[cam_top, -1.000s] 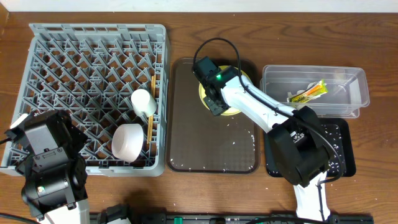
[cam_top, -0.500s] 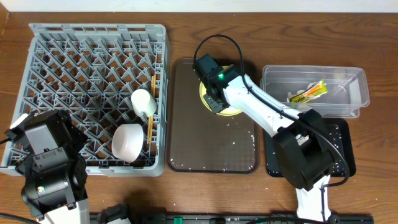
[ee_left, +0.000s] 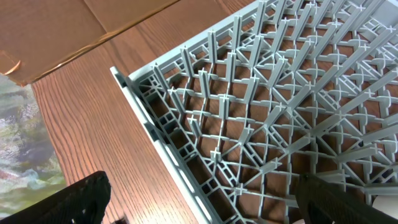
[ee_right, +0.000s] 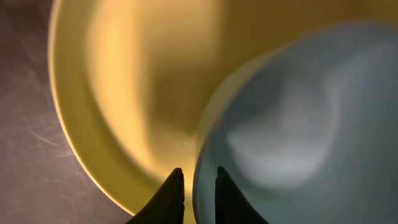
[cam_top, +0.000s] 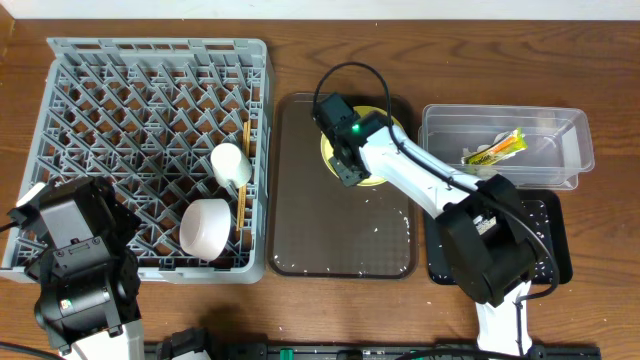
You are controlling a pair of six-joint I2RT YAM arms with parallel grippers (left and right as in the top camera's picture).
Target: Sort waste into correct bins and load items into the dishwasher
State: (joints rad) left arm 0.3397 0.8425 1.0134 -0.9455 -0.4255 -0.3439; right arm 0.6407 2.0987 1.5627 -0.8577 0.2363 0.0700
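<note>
- Wooden table (cam_top: 300, 60), with the brown tray (cam_top: 340, 240) mid-frame.
- Right gripper (ee_right: 198, 194): jaws narrowly parted astride the rim of the light blue bowl (ee_right: 298, 137). I cannot tell whether they bite.
- The bowl sits on the yellow plate (ee_right: 118, 93), at the tray's upper centre.
- Over the last second the wrist only nudged rightward, so the bowl pickup is probably just being set.
- Left gripper (ee_left: 202, 202): spread wide and idle over the dish rack (ee_left: 261, 112) corner, lower left.
- Overhead, the arm hides the bowl.

Rack (cam_top: 150, 90) on my left, cup (cam_top: 230, 163) and bowl (cam_top: 207, 228) in it. Plate (ee_right: 118, 81) on tray (cam_top: 330, 235), centre. Tub (cam_top: 440, 130) on my right, wrapper (cam_top: 495, 148) inside.
</note>
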